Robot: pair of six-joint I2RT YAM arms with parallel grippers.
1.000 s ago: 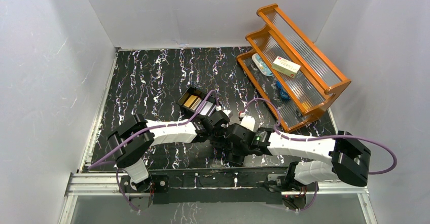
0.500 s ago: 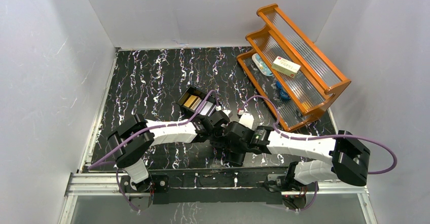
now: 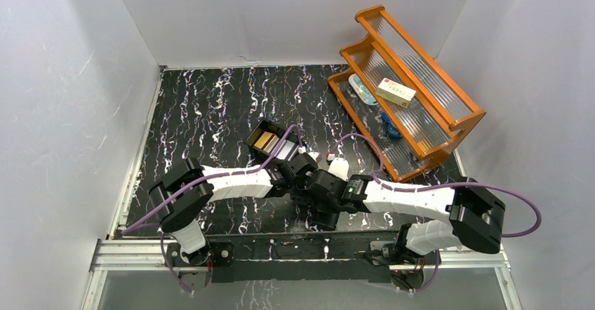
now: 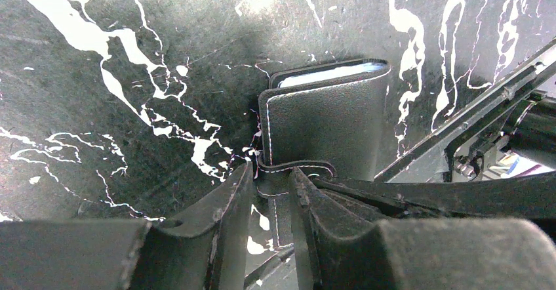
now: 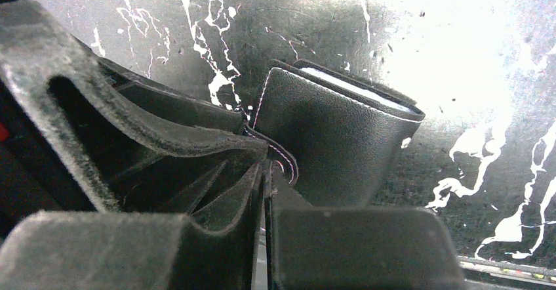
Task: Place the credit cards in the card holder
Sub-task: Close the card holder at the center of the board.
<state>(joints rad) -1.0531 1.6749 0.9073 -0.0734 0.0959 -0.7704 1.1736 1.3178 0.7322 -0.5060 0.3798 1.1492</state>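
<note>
Pinching card holder (image 5: pixel 328 139) (hidden overhead).

Low centre of the top view: card holder (image 4: pixel 324 129) at the tips of left gripper (image 4: pixel 270 191) and right gripper (image 5: pixel 265 172). Just above, box (image 3: pixel 254 140) with credit cards (image 3: pixel 266 142) inside. Upper right, rack (image 3: pixel 449 113).

The left arm (image 3: pixel 235 182) and right arm (image 3: pixel 407 199) stretch low and inward, wrists meeting mid-front. The left gripper (image 4: pixel 271 191) has its jaws narrowly parted; the right gripper (image 5: pixel 265 172) is tighter still (nearly closed).
</note>
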